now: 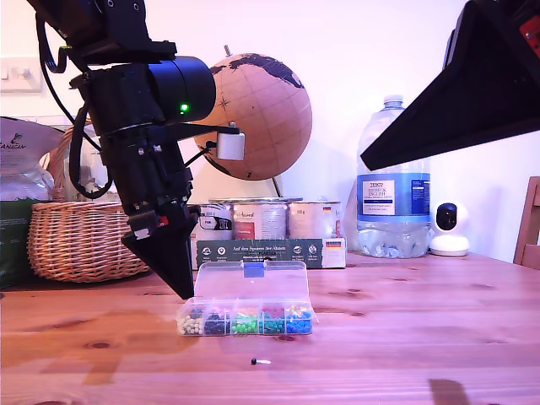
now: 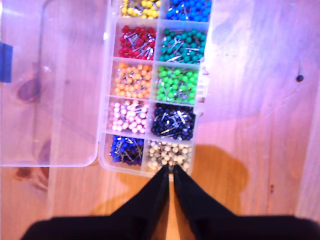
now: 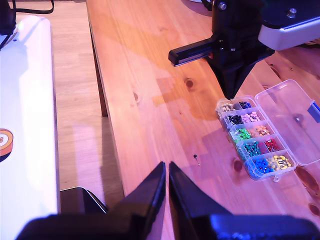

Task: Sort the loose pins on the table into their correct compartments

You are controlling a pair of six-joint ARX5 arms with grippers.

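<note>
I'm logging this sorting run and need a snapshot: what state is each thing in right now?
Pin box: lid open, compartments full of sorted pins.
Black pin: loose on the table, lying apart from the box.
My first gripper: nearly shut, poised over the white-pin compartment; whether it holds a pin cannot be told.
My second gripper: nearly shut, raised, nothing visible between its tips.
Water bottle: upright, capped.

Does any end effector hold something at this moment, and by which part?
It cannot be told. My first gripper hangs over the white compartment, tips almost together; a pin there would be too small to see. My second gripper shows nothing.
</note>
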